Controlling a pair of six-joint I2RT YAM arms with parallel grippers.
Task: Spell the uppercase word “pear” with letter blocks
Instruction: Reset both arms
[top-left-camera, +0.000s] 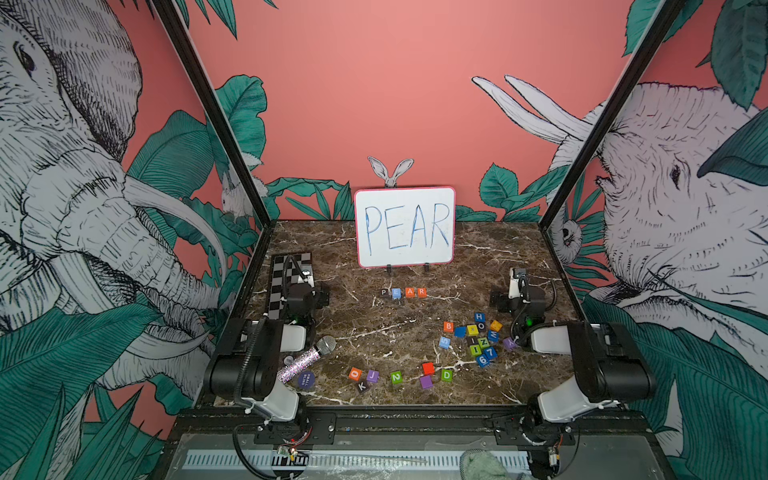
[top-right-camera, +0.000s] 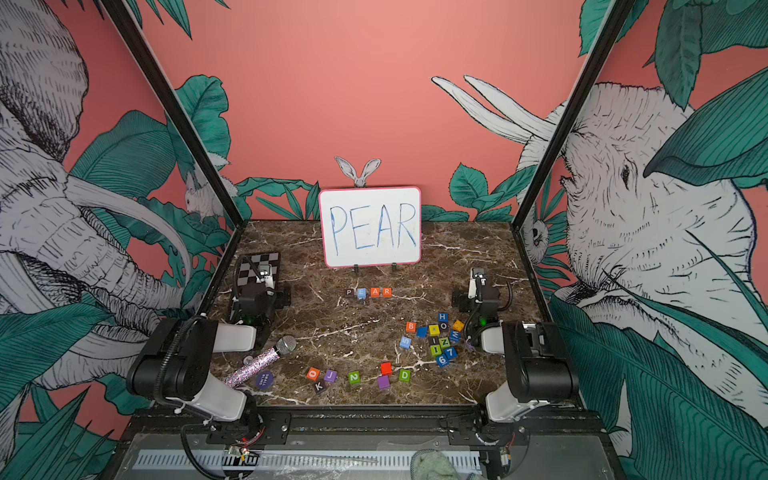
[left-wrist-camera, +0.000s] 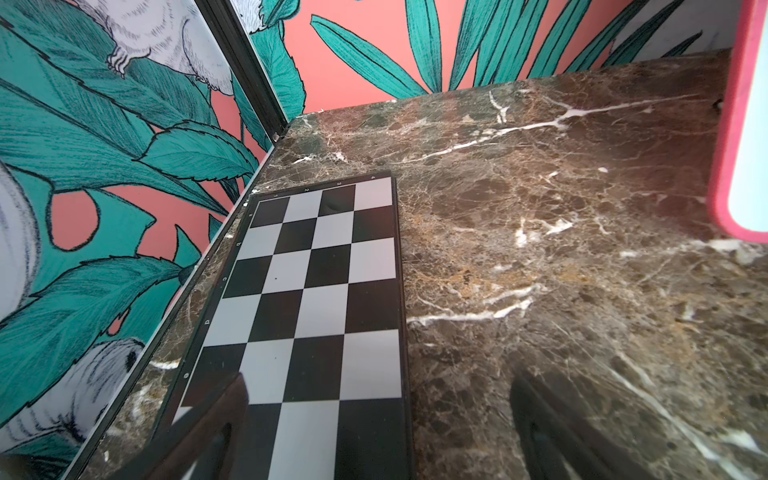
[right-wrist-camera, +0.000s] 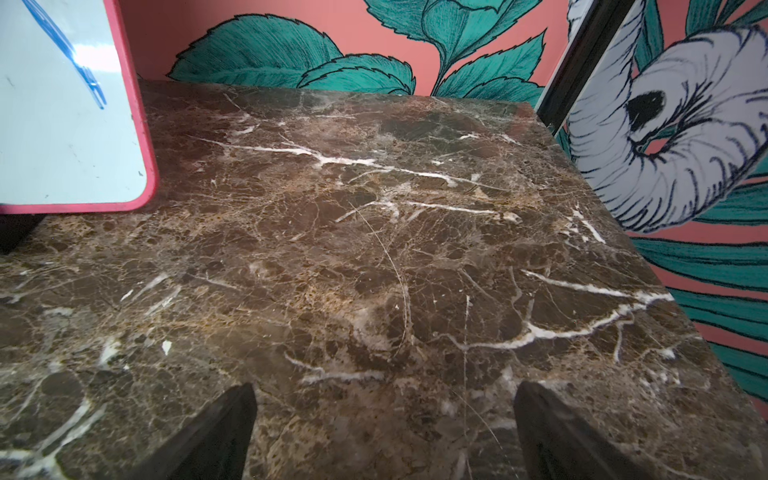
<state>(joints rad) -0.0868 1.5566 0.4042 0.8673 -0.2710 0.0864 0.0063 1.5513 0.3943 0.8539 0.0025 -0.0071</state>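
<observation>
The letter blocks (top-left-camera: 409, 292) sit side by side reading P, E, A, R, just in front of the whiteboard (top-left-camera: 405, 226), the row's long axis running along its lower edge. The left fingers (left-wrist-camera: 536, 415) and right fingers (right-wrist-camera: 224, 428) are spread apart and empty. They flank the whiteboard well clear of the row, neither clearly nearer. Spare cubes (top-left-camera: 473, 338) and a microphone (top-left-camera: 307, 359) lie farther from the whiteboard. Nothing blocks the row, and the spelling looks done.

I read the letter blocks (top-left-camera: 402, 293) as dark brown, light blue, orange, orange (white capitals). Table (top-left-camera: 374, 324): white-veined brown marble.
</observation>
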